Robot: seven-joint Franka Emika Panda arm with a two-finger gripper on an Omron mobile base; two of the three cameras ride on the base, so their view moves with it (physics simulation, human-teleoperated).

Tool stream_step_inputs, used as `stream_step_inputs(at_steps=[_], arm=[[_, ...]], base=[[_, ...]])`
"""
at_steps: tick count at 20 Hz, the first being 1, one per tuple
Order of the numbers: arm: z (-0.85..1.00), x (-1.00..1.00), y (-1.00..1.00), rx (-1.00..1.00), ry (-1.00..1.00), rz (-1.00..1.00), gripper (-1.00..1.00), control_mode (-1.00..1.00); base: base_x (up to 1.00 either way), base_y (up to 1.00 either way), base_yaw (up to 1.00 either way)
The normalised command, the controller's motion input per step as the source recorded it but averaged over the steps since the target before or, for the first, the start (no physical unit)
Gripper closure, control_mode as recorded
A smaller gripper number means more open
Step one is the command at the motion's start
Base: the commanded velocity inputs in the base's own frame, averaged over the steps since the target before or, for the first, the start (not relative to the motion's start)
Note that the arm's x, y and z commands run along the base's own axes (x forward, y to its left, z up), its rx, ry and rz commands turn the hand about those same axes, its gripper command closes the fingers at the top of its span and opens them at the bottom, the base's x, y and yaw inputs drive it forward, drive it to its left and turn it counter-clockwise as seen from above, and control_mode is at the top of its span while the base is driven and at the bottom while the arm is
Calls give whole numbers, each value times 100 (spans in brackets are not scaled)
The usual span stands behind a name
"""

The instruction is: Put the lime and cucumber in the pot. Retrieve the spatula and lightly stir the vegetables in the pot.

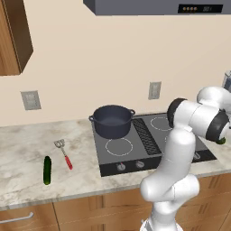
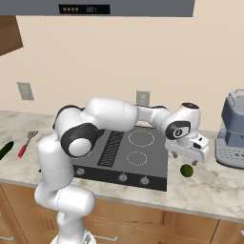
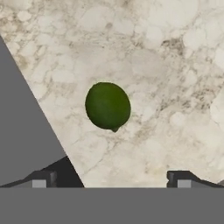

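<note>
The lime (image 3: 107, 106) lies on the marble counter right of the stove, also seen as a small green ball (image 2: 187, 170). My gripper (image 2: 184, 160) hangs just above it, open and holding nothing; the lime sits ahead of and between the two fingertips (image 3: 41, 181). The dark pot (image 1: 113, 121) stands on the stove's back left burner. On the counter left of the stove lie the red-handled spatula (image 1: 64, 153) and the dark green cucumber (image 1: 47, 170), side by side and far from the gripper.
The black stove (image 1: 149, 144) fills the counter's middle; its edge (image 3: 22, 131) runs just beside the lime. A grey coffee machine (image 2: 231, 138) stands at the far right. A range hood (image 1: 158, 6) hangs overhead.
</note>
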Motion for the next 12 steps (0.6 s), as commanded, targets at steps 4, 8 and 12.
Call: stream_step_inputs(at_steps=[4,8,12], arm=[[-26,21,-15,1,0,12,-100,-100],[-12,22,0,0,0,8,-100,-100],[-11,33,-5,0,1,11,-100,-100]], base=[[0,0,0],[0,0,0],[0,0,0]])
